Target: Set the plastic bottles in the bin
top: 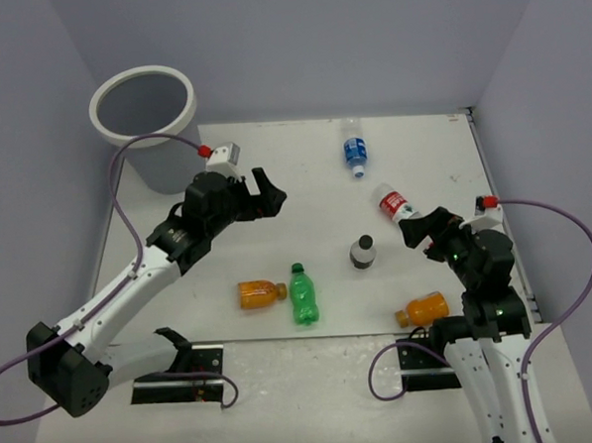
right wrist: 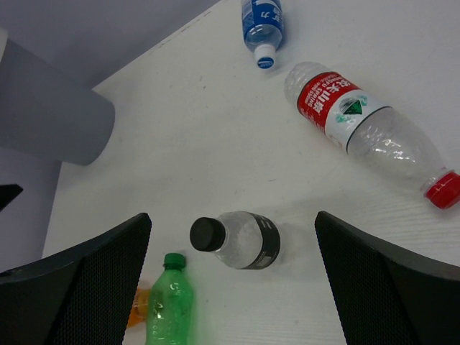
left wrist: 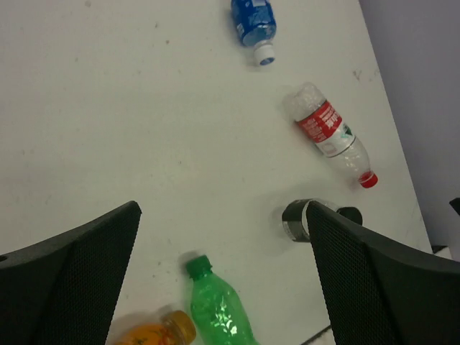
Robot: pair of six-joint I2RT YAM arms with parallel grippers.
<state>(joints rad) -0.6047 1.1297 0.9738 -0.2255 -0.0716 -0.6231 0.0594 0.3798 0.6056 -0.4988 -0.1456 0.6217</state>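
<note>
Gaping wide, empty: left hand (left wrist: 223,215), right hand (top: 428,232).

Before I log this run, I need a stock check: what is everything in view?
Bin: one, white-grey, far left corner.
Blue-label bottle: one, clear, lying far centre.
Red-label bottle: one, clear, lying right.
Dark-label bottle: one, black cap, upright, mid-table.
Green bottle: one, lying near centre.
Orange bottles: two, one beside green, one near right.
Table: one, white.
Left gripper: black, open.
Right gripper: black, open.
</note>
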